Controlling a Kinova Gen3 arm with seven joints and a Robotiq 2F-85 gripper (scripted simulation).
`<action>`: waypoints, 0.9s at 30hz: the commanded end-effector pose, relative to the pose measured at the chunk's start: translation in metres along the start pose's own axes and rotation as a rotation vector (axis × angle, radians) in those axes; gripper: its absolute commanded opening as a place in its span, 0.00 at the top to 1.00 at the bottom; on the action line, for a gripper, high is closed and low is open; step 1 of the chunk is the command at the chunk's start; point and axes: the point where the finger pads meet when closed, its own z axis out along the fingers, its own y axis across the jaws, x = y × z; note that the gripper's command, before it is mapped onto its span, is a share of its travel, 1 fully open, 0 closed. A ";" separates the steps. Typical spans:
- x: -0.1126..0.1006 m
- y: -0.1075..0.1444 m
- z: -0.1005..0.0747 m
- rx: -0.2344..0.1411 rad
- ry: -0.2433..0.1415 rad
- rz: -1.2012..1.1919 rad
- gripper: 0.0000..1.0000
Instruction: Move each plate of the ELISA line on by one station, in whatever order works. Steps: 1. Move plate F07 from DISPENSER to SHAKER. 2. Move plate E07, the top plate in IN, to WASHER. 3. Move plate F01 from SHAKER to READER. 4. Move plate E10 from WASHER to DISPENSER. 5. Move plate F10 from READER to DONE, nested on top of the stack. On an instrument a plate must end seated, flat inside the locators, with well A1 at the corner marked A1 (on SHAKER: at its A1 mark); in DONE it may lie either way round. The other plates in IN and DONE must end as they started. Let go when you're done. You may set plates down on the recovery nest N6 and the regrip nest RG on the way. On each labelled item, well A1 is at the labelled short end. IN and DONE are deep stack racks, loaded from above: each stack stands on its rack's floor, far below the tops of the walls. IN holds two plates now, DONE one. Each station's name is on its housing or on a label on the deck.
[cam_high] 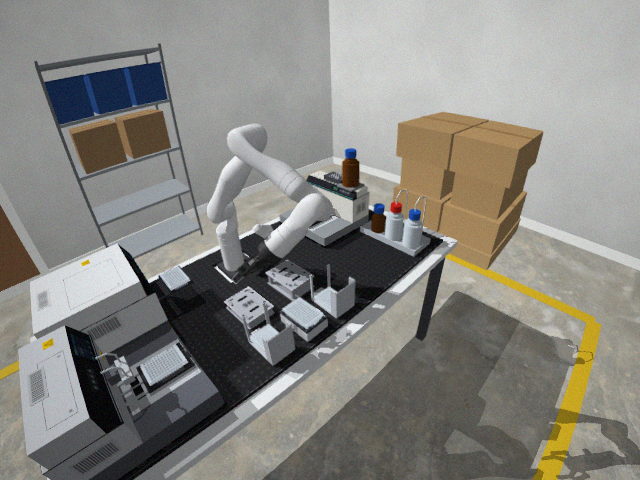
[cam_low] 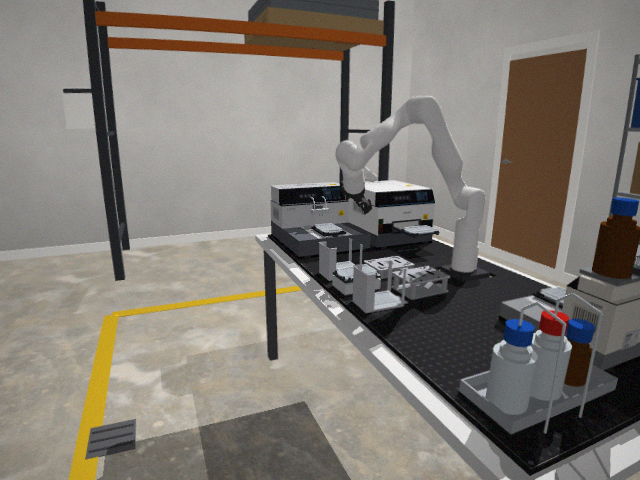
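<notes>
My gripper is open and empty. It hangs in the air above the deck, near the arm's base and behind the two nests; in the exterior view it shows in front of the two big instruments. One white plate lies on the carriage of the near left instrument, under its nozzles. Another plate lies on the carriage of the instrument behind it. A third plate sits on the small shaker block at the front. A fourth plate lies on the dispenser's tray at the back.
Two tall white stack racks stand either side of the shaker block. Two open nests stand behind them. A tray of bottles sits at the back right, and a brown bottle stands on the dispenser.
</notes>
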 end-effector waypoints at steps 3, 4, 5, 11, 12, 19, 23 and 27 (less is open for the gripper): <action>0.003 0.011 -0.002 -0.030 -0.042 -0.003 0.00; 0.004 0.013 -0.002 -0.036 -0.049 -0.003 0.00; 0.005 0.015 -0.002 -0.043 -0.057 -0.004 0.00; 0.008 0.029 -0.004 -0.080 -0.104 -0.009 0.00; 0.009 0.031 -0.004 -0.086 -0.112 -0.010 0.00; 0.012 0.042 -0.006 -0.117 -0.151 -0.014 0.00; 0.014 0.051 -0.007 -0.142 -0.182 -0.017 0.00; 0.017 0.060 -0.008 -0.167 -0.213 -0.020 0.00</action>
